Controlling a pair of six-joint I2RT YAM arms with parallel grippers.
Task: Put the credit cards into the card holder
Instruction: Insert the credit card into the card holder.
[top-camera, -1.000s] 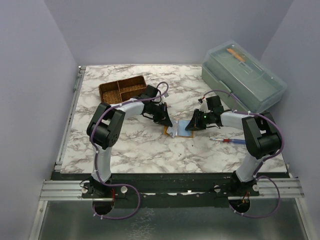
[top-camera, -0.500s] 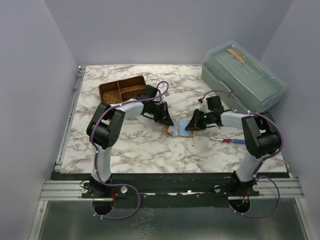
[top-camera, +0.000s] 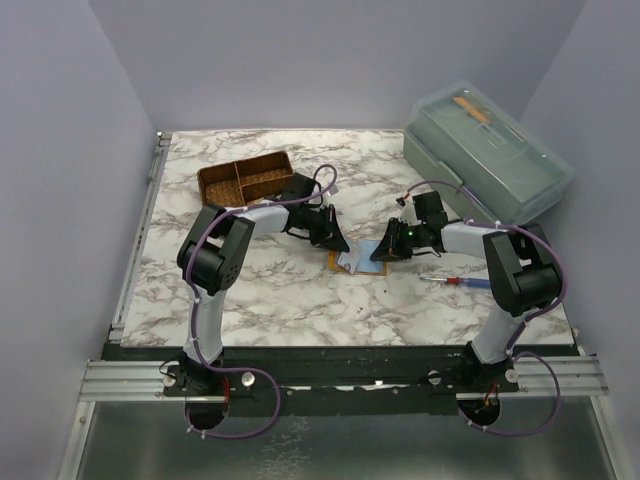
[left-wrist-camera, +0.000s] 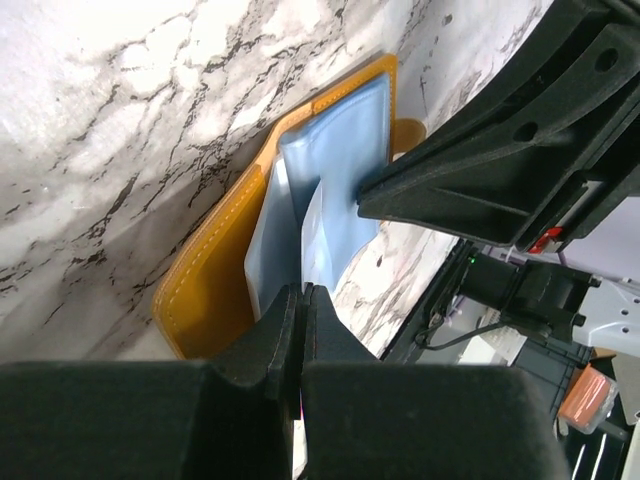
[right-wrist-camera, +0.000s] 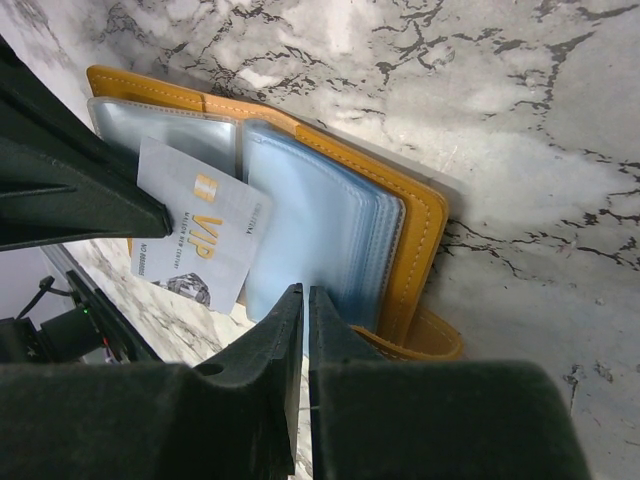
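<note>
We log one card holder, lying open. Left gripper pinches a credit card; right gripper clamps the holder's inner edge.

Marble table, open card holder, woven basket, grey box, screwdriver

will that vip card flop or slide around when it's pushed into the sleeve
Probably stiff: the VIP card shows straight edges and no sag. Likely slippery against the glossy clear sleeves of the card holder. It looks thin, so probably light.
</note>
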